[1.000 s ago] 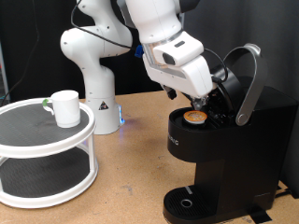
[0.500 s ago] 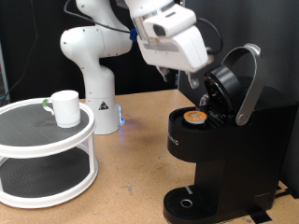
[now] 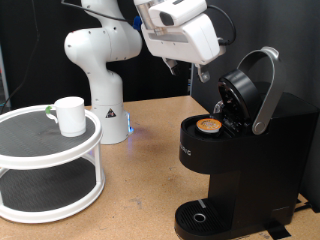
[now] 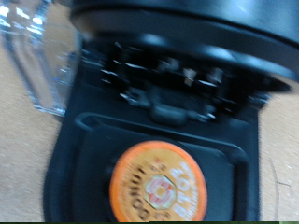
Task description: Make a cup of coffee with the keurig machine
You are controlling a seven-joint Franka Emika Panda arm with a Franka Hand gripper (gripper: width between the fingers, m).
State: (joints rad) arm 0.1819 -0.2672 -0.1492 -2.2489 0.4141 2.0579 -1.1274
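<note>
my gripper (image 3: 196,72): above the keurig machine (image 3: 240,150), jaws spread wide open | machine lid up, orange-topped pod (image 4: 160,186) seated inside | cup (image 3: 70,115): on white round shelf (image 3: 50,150), well apart from machine

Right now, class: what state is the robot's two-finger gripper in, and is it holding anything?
Gripper: above the boxy matte-black coffee maker, whose lid stands open; nothing shows between its fingers; it is fully open.
</note>
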